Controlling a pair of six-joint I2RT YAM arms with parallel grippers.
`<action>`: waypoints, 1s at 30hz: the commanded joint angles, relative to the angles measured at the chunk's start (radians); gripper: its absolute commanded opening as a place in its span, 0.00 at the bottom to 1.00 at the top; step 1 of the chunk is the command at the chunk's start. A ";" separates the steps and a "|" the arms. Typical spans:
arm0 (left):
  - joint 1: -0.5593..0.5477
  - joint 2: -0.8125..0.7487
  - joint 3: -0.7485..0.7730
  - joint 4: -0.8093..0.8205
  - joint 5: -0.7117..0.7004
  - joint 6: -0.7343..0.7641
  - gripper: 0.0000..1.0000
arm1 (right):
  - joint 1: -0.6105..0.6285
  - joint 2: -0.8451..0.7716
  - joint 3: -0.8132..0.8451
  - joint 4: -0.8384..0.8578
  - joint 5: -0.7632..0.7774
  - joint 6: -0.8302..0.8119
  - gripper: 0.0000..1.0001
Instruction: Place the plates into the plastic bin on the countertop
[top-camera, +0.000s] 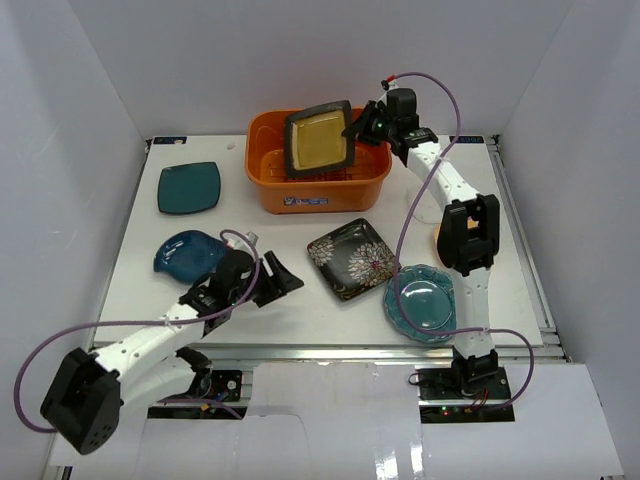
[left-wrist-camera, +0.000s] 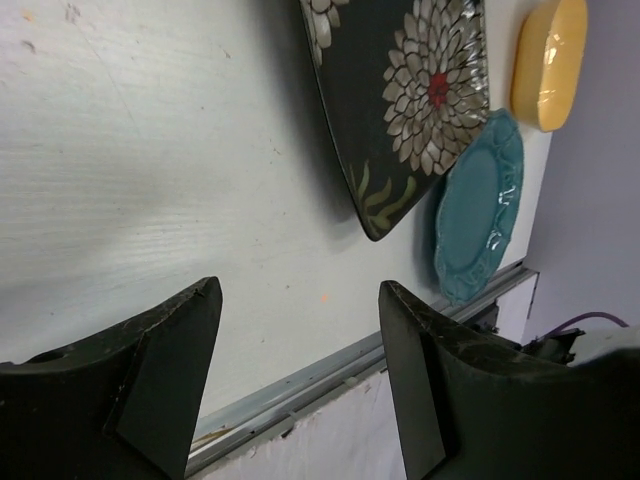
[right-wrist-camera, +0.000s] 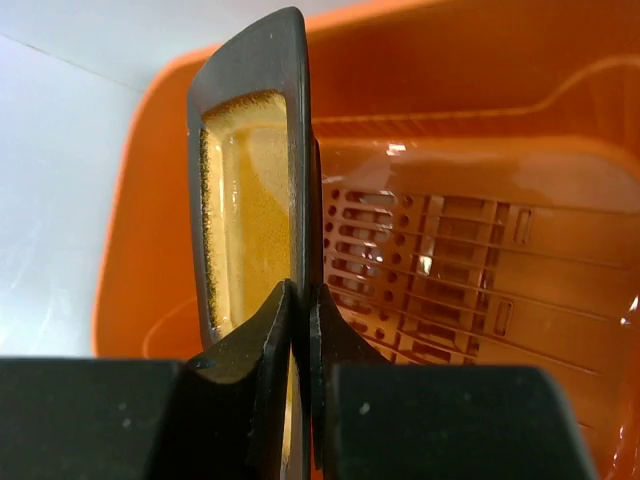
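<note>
walls (top-camera: 300, 60): plain white panels, back and both sides | light: even, soft shadows

On your white countertop (top-camera: 300, 310) lie an orange plastic bin (top-camera: 270, 188), dark teal rounded-square plate (top-camera: 188, 187), blue round dish (top-camera: 185, 255), black flowered square plate (top-camera: 352, 258), teal scalloped round plate (top-camera: 420, 302) and yellow round plate (left-wrist-camera: 548, 62).

Right arm (top-camera: 447, 180) stretches far forward, its right gripper (top-camera: 353, 127) clamped tight. Left arm (top-camera: 150, 340) lies low, left gripper (left-wrist-camera: 300, 300) with jaws spread apart.
</note>
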 joint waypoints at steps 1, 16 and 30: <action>-0.087 0.092 0.013 0.100 -0.121 -0.056 0.75 | 0.005 -0.046 0.065 0.149 -0.043 0.028 0.08; -0.220 0.500 0.139 0.361 -0.307 -0.125 0.89 | 0.057 0.011 -0.049 0.012 0.078 -0.122 0.15; -0.224 0.735 0.233 0.453 -0.408 -0.130 0.75 | 0.097 -0.097 -0.087 -0.057 0.192 -0.228 0.90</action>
